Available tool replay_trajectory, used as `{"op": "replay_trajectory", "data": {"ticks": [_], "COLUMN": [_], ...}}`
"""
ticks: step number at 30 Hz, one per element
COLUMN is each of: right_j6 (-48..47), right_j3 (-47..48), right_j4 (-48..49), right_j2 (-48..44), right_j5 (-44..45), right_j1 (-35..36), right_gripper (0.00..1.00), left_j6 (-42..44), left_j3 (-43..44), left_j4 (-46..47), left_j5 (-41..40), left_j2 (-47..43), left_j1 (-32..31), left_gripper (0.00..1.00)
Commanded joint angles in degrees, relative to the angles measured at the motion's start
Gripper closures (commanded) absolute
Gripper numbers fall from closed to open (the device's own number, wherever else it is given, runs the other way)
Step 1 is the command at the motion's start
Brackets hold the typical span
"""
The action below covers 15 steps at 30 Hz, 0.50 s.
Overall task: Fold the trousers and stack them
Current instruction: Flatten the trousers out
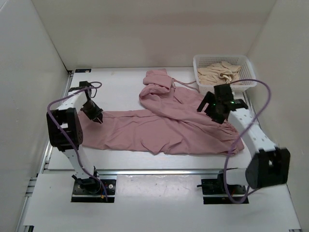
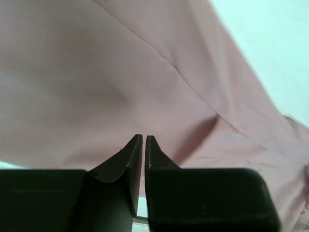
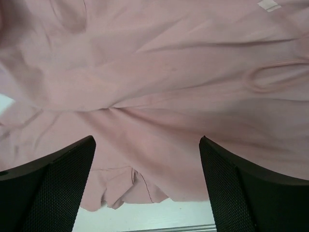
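The dusty-pink trousers (image 1: 159, 128) lie spread across the table, with one part bunched up toward the back (image 1: 157, 79). Their thin drawstring (image 1: 185, 83) trails toward the basket. My left gripper (image 1: 98, 117) hovers over the left end of the trousers. In the left wrist view its fingers (image 2: 144, 140) are shut with only a sliver between them and no cloth in them, above the pink fabric (image 2: 96, 72). My right gripper (image 1: 211, 110) is over the right part of the trousers. It is wide open (image 3: 147, 145) above wrinkled fabric (image 3: 159, 96), with a drawstring loop (image 3: 270, 77) nearby.
A white mesh basket (image 1: 247, 60) at the back right holds a beige cream garment (image 1: 219, 72). White walls close in the left, back and right sides. The fabric hem and bare table edge (image 3: 159, 215) show in the right wrist view.
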Motion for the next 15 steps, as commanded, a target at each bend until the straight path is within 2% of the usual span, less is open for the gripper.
{"op": "replay_trajectory", "data": {"ticks": [1,4,8,12,13,15], "right_j6": [-0.06,2.49,4.08,6.54,6.54,7.07], "right_j3": [-3.82,-9.62,-15.07,-19.91,-20.79,-22.98], "right_j4": [4.29,8.6,8.61,6.07,6.06,6.06], "right_j2": [8.5,12.11,12.73,12.04,11.16,9.75], "right_j5": [-8.46,-10.42,-8.66,-5.5,-5.5,-5.5], "right_j1": [1.65,1.13,-0.63,-4.75,-5.64,-7.05], "right_gripper": [0.08,0.08,0.08,0.07,0.14,0.15], "left_j6": [-1.25,-1.25,-0.73,1.11,1.64,3.92], "left_j3": [1.18,1.19,0.04,-3.99,-4.7,-7.24], "left_j4": [-0.76,-0.76,-0.76,0.9,0.91,2.12], "left_j5": [0.61,-0.88,-3.07,-4.3,-4.31,-3.09], "left_j2": [3.17,5.02,7.03,7.57,7.57,5.47], "left_j1": [0.88,0.88,1.49,6.93,8.34,12.55], "left_gripper": [0.8,0.8,0.8,0.8,0.8,0.8]}}
